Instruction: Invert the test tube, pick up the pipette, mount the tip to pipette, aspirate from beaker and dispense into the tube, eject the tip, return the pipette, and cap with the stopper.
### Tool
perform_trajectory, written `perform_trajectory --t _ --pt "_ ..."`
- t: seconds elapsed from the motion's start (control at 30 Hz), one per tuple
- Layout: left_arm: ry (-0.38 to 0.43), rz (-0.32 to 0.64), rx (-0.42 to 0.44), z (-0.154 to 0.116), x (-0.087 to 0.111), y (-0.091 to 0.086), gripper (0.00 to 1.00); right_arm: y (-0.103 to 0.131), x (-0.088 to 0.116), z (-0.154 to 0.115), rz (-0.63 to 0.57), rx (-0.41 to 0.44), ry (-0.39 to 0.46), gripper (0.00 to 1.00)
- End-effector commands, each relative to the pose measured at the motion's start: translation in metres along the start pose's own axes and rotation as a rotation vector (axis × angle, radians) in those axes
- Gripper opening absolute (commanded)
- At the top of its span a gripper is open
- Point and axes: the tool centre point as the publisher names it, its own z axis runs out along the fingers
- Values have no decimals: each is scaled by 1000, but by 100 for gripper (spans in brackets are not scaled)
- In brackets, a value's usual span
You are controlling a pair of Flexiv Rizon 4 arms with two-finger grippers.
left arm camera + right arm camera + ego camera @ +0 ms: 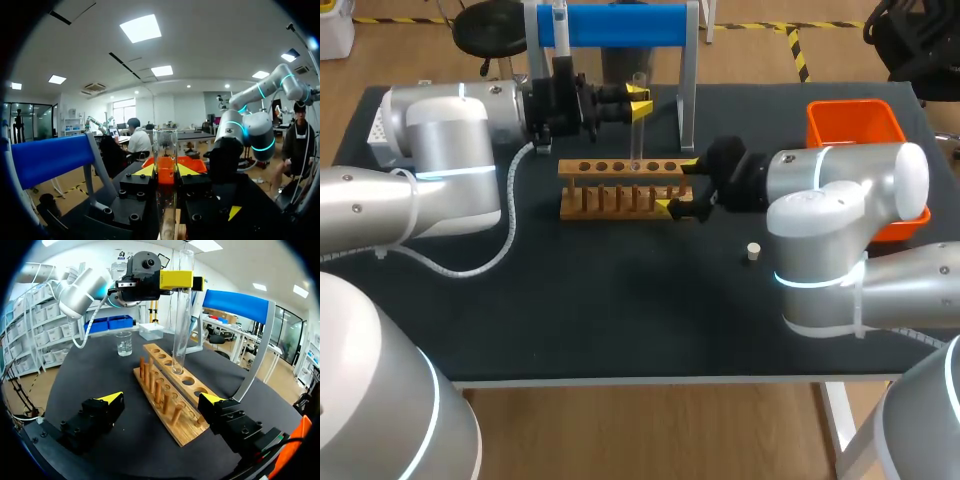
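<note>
Presently step one looks nearly done: left gripper (639,100) clamped on the upright test tube (637,135), round end at a hole of the rack (582,190); right gripper (677,185), fingers wide apart and empty, straddles the rack's right end; stopper (753,252) lies loose well off that end. Pipetting and capping remain; whether the tube is seated in the hole is unclear.

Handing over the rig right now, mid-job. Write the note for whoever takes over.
Left pincer: shut on the test tube, upright, lower end at a hole in the wooden rack.
Right pincer: open, straddling the rack's end.
Pipette hangs on the blue stand; beaker beyond the rack's other end; stopper on the table.
Done: tube looks turned upright. Left: release it, then pipette, tip, transfer, eject, return, cap.
</note>
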Motion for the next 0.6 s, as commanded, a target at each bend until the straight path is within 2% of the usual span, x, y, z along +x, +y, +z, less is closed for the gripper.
perform_trajectory --t 0.03,0.6 --pt "2 1 0 2 -2 3 0 0 0 1 0 0 1 100" --pt "-1 6 6 0 -4 12 0 0 0 1 0 0 1 100"
